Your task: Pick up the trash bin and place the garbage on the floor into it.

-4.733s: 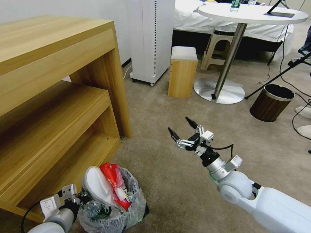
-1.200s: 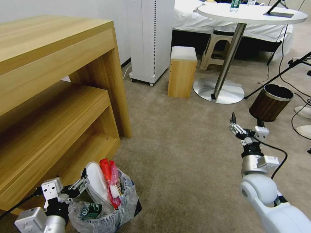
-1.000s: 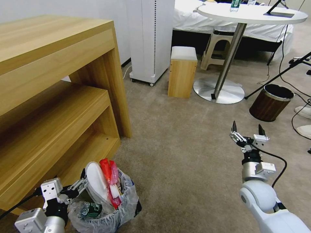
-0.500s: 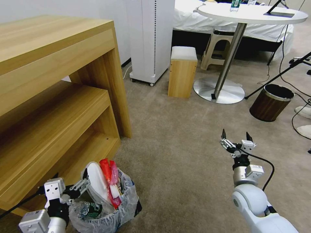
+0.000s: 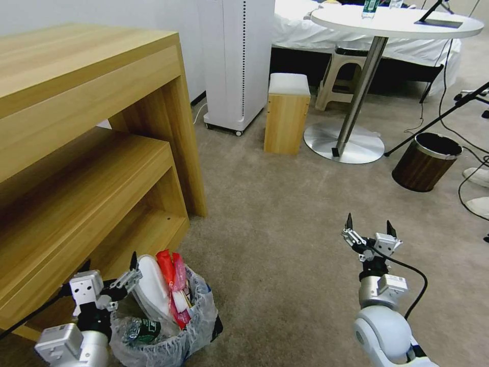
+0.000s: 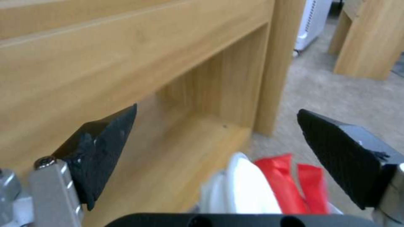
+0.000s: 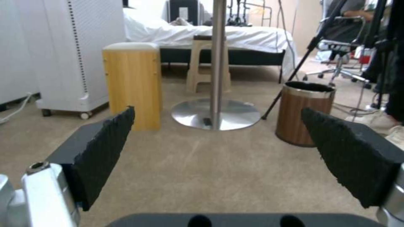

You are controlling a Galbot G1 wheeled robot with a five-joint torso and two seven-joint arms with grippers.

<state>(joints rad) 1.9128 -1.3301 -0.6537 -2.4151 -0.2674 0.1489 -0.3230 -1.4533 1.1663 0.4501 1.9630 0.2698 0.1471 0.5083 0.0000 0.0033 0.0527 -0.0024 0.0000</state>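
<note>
The floor [image 5: 285,244], a beige short-pile carpet, spreads bare before you, from the wooden shelf unit [image 5: 91,153] on your left to the round table's metal base [image 5: 344,142] and the brown wood-pattern bin [image 5: 425,162] far on your right; no loose litter lies on the visible stretch. The trash bin [image 5: 201,318], black and lined with a crinkled clear bag folded over its rim, stands on the carpet just beside the shelf unit's lowest board, at your lower left. It is already packed with the garbage: a white slipper [image 5: 152,288] standing upright, red wrappers [image 5: 170,272] against it, and a plastic bottle [image 5: 142,331] low in the bag. In the left wrist view the slipper [image 6: 248,189] and wrappers [image 6: 290,186] sit between and below the spread fingers.

Your left gripper [image 5: 109,272] hangs at the bin's shelf-side rim with its jaws wide apart, gripping nothing; whether one finger touches the slipper cannot be settled. Your right gripper [image 5: 368,230] is held above bare carpet, well apart from the bin, jaws likewise spread and empty, pointing toward the brown bin [image 7: 305,115].

By the state of things, collection looks complete or nearly so. Your next move calls for scanning the remaining carpet for stray litter.
</note>
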